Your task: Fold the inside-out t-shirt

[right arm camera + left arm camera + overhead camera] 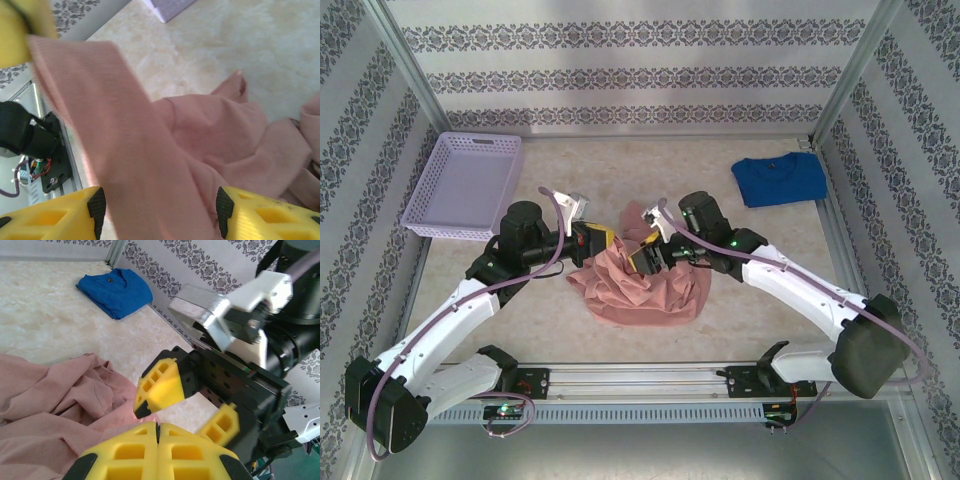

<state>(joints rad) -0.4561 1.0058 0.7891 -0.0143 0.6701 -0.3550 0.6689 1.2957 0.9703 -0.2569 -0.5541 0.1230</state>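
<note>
The inside-out t-shirt (640, 285) is lying crumpled on the pale marbled table (650, 165), near its middle between the two arms. The left gripper (157, 434) is pinching a strip of it in closed yellow fingers and holding it taut. The right gripper (160, 207) is standing with its fingers apart on either side of that strip. Damask-patterned walls (620, 75) are enclosing the table, with a lilac basket (470, 185) sitting at far left and a blue t-shirt (780, 180) lying at far right.
</note>
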